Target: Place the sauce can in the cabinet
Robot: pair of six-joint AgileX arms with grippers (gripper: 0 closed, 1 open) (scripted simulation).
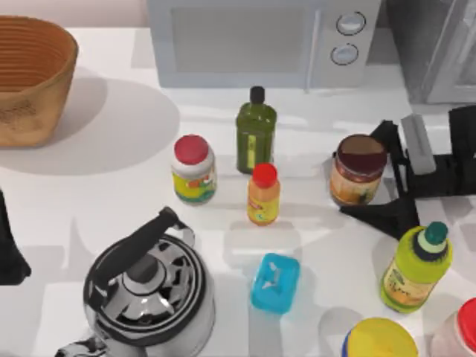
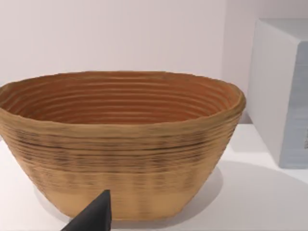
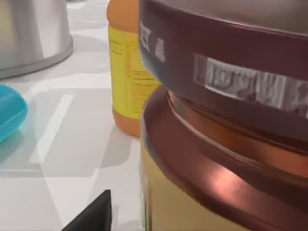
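A white table (image 1: 111, 186) carries a crowd of kitchen things, with a white microwave (image 1: 260, 41) along the back edge and the grey cabinet (image 1: 435, 48) cut off at the back right corner. The right gripper (image 1: 379, 175) reaches in from the right edge with its fingers (image 1: 387, 216) spread wide, one on either side of the sauce can (image 1: 358, 169), which stands upright on the table between them. Whether the fingers touch the can cannot be made out. In the right wrist view the can's dark lid (image 3: 231, 72) looms so close that its label is mostly cut off. The left gripper (image 1: 11, 249) sits at the left edge, mostly out of frame, so its grip state cannot be judged.
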